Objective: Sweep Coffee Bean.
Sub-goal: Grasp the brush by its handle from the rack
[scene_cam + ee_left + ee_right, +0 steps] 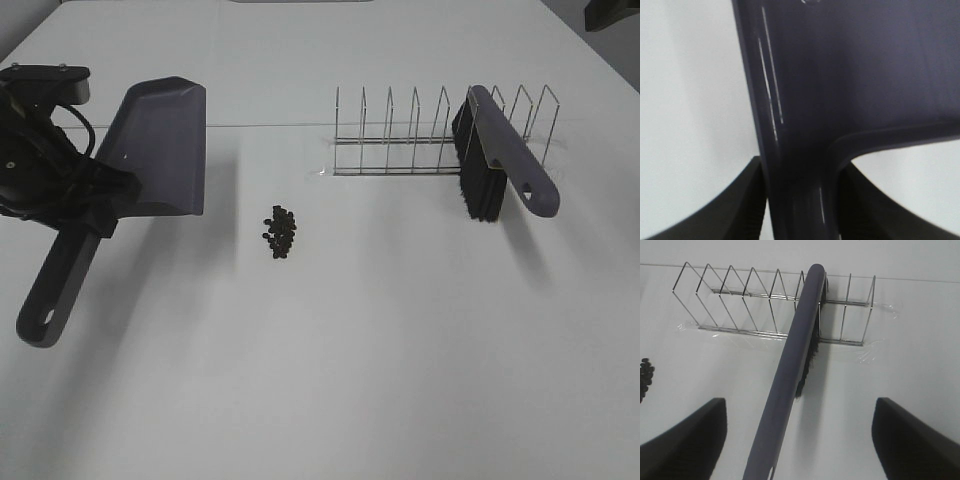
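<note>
L gripper (802,202) clamped on dustpan (160,140) neck, left edge; R gripper (800,410) wide apart, clear of brush (505,165) in rack (400,148); beans (280,232) mid-counter.

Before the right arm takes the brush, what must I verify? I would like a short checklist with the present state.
1. The left gripper shut on the dustpan handle: ok.
2. The right gripper open, facing the brush: ok.
3. Brush free to lift from the wire rack: cannot tell.
4. The coffee bean cluster clear of both tools: ok.
5. Dustpan blade flat on table: cannot tell.
</note>
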You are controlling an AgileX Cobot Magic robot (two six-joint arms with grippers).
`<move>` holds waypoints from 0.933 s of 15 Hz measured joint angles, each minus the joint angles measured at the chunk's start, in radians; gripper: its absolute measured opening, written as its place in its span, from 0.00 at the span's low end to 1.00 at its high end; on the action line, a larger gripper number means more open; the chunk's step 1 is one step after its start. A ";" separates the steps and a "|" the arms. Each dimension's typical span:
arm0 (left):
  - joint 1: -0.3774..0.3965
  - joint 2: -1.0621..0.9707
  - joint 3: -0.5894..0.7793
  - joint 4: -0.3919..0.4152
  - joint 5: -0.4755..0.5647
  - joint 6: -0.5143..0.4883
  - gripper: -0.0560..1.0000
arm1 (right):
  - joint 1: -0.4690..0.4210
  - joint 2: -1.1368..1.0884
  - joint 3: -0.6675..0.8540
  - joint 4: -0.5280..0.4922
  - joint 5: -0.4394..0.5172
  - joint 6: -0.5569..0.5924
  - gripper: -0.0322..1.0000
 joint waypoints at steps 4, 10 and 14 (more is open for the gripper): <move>0.000 0.000 0.000 0.001 0.001 0.001 0.43 | 0.000 0.261 -0.248 0.002 0.179 0.010 0.75; 0.000 0.000 0.000 0.002 -0.014 0.002 0.43 | 0.117 0.542 -0.549 -0.112 0.309 0.169 0.75; 0.000 0.000 0.000 0.002 -0.014 0.002 0.43 | 0.138 0.737 -0.774 -0.119 0.424 0.254 0.75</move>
